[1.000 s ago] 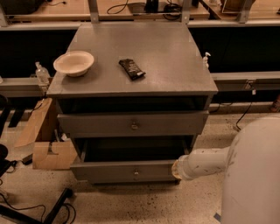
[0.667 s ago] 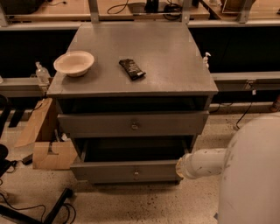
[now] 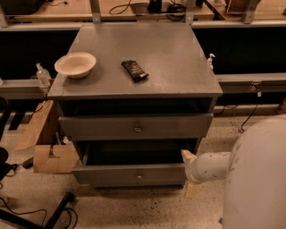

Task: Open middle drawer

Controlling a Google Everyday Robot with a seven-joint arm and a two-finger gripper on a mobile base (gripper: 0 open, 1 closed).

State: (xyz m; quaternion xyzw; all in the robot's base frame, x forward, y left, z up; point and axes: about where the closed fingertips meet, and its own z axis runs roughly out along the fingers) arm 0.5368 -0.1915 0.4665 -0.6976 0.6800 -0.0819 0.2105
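The wide grey middle drawer [image 3: 111, 175], with a small round metal knob [image 3: 139, 177], stands pulled out beneath the front edge of the grey tabletop [image 3: 170, 58], the grasp and pull still to come. The white two-finger gripper [image 3: 189, 172] sits at the drawer's right end, spread and holding nothing; moving left to grasp the drawer front looks next. A cream round bowl [image 3: 75, 64] rests near the left edge.

The gripper [image 3: 190, 173], jaws apart, sits low at the right front corner of a grey metal cabinet [image 3: 147, 49] that stands on a pale speckled floor [image 3: 134, 210]. Well to the left of the jaws, brown cardboard [image 3: 49, 156] rests on the floor against the cabinet's side. Far above and behind the jaws, wooden worktops [image 3: 58, 9] span the back, with a grey rail [image 3: 250, 82] crossing the dark recess beneath them in dim, warm light
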